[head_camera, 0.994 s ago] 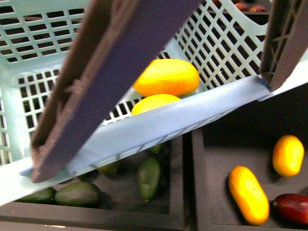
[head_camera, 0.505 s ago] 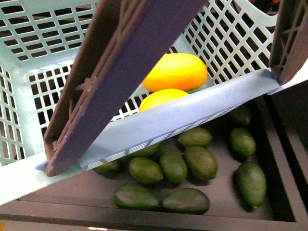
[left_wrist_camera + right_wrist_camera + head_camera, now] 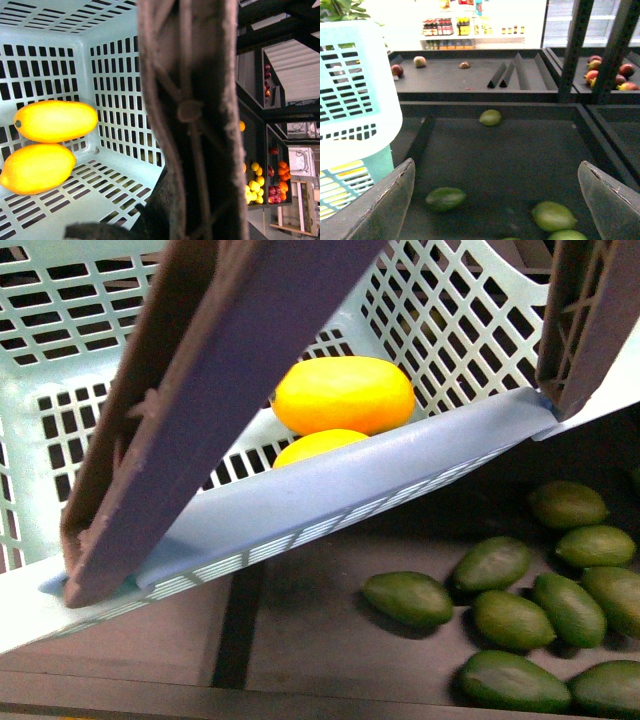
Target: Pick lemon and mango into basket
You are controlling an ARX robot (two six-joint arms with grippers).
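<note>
The mint-teal basket (image 3: 90,350) hangs tilted close in front, its brown handle (image 3: 210,390) crossing the front view. Inside it lie the mango (image 3: 345,395) and, below it and half hidden by the rim, the lemon (image 3: 318,447). The left wrist view shows both on the basket floor (image 3: 100,200): mango (image 3: 56,121) above, lemon (image 3: 37,168) touching it. My left gripper (image 3: 170,220) is shut on the handle (image 3: 192,115). My right gripper (image 3: 497,200) is open and empty, to the right of the basket (image 3: 355,95) and over a dark bin.
Several green oval fruits (image 3: 500,570) lie in a dark bin below the basket, and some show under the right gripper (image 3: 552,215). A bin divider (image 3: 232,625) runs at lower left. Shelves behind hold red fruits (image 3: 607,75), with dark uprights (image 3: 577,45).
The bins below have slid rightward in the front view; the bin with yellow and dark red fruit has left the frame. The basket stays held with both fruits inside.
</note>
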